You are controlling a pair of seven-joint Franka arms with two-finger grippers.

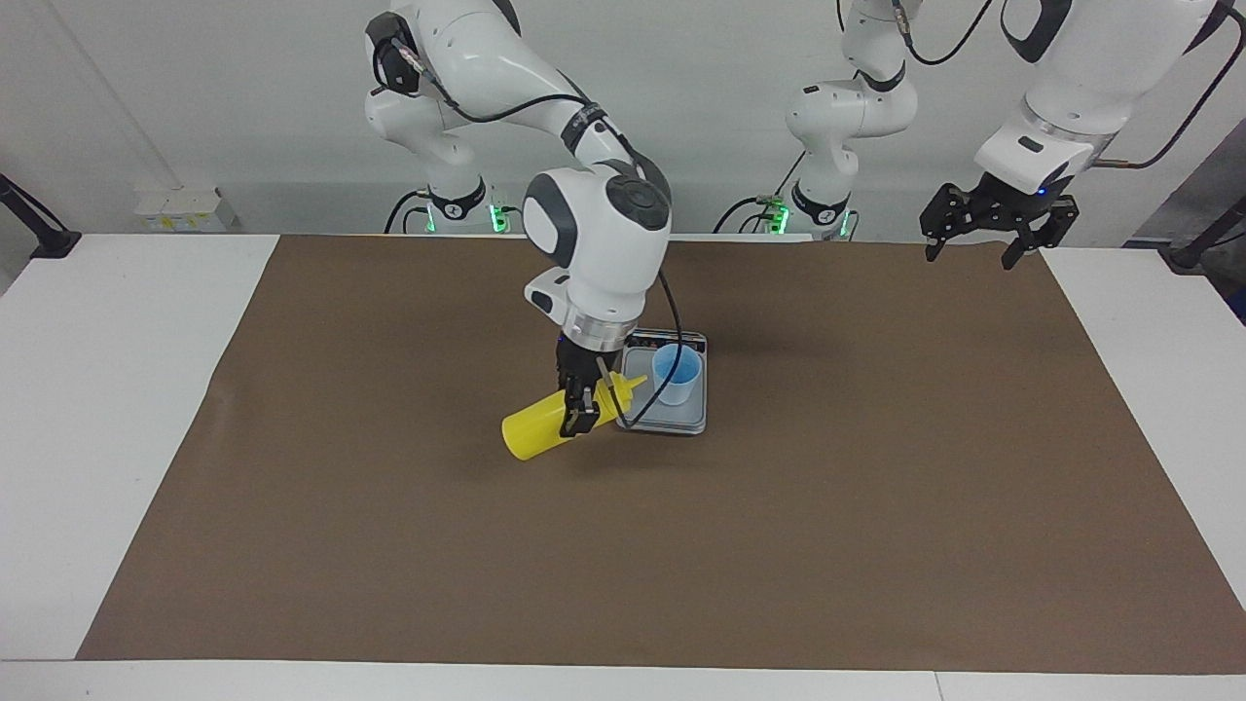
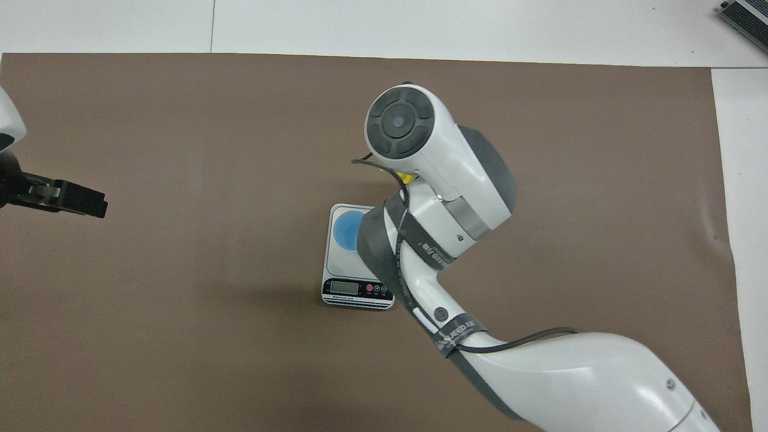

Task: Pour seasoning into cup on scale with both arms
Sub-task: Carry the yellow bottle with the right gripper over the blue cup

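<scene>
Two grippers: right gripper [image 1: 581, 409] clenched on tilted seasoning [image 1: 563, 419], nozzle beside cup [image 1: 677, 375] on scale [image 1: 686, 421]; left gripper [image 1: 985, 229] waits released. Next: tip further.

The scale [image 1: 662, 414] lay on the mat [image 1: 389, 545], about midway between the two arms' ends of the tabletop [image 1: 117, 409], its display strip [image 2: 358, 289] at the end nearer the robots. The cup [image 1: 676, 375] stood upright on the scale's weighing plate. The seasoning bottle [image 1: 545, 428] hung tilted in the right hand [image 1: 580, 407], over the mat just beside the scale toward the right arm's end, its nozzle [image 1: 635, 383] pointing at the cup and close to its rim. The left hand [image 1: 983, 234] waited in the air over the left arm's end of the mat, well apart from the scale.
</scene>
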